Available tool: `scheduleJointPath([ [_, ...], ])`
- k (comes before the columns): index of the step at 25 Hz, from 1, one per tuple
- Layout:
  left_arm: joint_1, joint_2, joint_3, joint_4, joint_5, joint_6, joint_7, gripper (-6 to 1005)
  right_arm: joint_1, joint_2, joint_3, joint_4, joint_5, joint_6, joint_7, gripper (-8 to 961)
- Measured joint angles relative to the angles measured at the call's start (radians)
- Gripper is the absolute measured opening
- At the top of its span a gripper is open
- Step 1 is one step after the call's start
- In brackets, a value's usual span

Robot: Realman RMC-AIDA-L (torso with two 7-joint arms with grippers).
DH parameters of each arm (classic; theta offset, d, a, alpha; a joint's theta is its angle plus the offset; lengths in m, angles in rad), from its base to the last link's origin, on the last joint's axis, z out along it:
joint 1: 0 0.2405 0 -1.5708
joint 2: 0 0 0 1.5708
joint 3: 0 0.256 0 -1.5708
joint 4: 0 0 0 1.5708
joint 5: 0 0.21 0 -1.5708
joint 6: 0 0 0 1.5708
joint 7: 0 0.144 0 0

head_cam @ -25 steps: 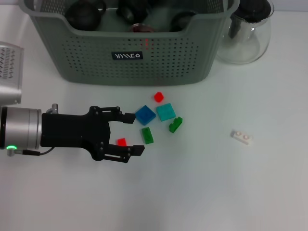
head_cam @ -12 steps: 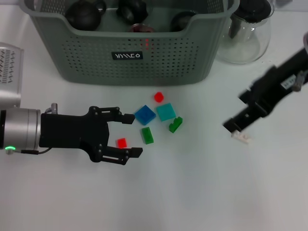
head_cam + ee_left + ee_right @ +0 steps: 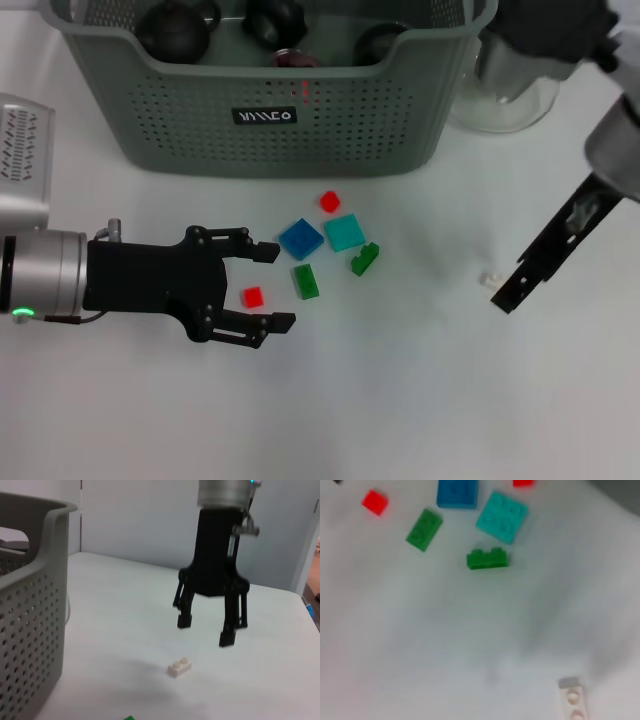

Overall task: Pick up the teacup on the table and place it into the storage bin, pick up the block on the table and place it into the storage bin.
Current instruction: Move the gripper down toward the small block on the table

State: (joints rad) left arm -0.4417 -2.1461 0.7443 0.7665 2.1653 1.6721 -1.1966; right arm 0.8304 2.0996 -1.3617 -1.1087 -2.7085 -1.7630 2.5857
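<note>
R gripper (image 3: pixel 206 632) hangs over the white block (image 3: pixel 179 667) w/ jaws apart. In the left wrist view the block sits on the table (image 3: pixel 125 610) just below and a bit left-of-frame of the gap between the fingertips, not yet between them. Its long axis there runs lower left to upper right, two studs up. In the head view only a sliver of the white block (image 3: pixel 489 279) shows at centre right, mostly hidden behind the R gripper (image 3: pixel 520 283). R arm is clearly the nearer one for this piece.

L gripper (image 3: pixel 268 286) lies low at lower left of the head view, jaws apart, w/ a small red block (image 3: pixel 252 296) on the table between its fingers, touching neither as far as I can tell. Other blocks cluster just right of it: blue block (image 3: pixel 301 238), teal block (image 3: pixel 345 232), two green ones and another red.

Storage bin (image 3: pixel 290 110) spans the upper centre of the head view, dark round items already inside; can't tell if any is the teacup. No teacup visible on the table.

Judgement: next for R is a short drop, shifted slightly toward the block, so the fingers straddle its narrow width.
</note>
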Motion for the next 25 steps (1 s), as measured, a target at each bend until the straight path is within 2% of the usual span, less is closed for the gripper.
scheduleJointPath([
  [6, 0.006, -0.001, -0.005, -0.001, 0.001, 0.000, 0.000, 846, 0.007, 0.004, -0.133, 0.092, 0.007, 0.122, 0.022, 824],
  [14, 0.008, -0.004, -0.006, -0.004, 0.001, -0.001, -0.003, 846, -0.016, 0.005, -0.244, 0.112, 0.007, 0.230, 0.041, 779],
  [18, 0.008, -0.005, -0.007, -0.004, 0.001, 0.001, -0.003, 847, -0.017, 0.005, -0.258, 0.131, 0.009, 0.258, 0.043, 756],
  [25, 0.010, -0.005, -0.007, -0.004, -0.002, 0.005, -0.004, 847, -0.029, 0.005, -0.260, 0.134, 0.005, 0.274, 0.045, 622],
])
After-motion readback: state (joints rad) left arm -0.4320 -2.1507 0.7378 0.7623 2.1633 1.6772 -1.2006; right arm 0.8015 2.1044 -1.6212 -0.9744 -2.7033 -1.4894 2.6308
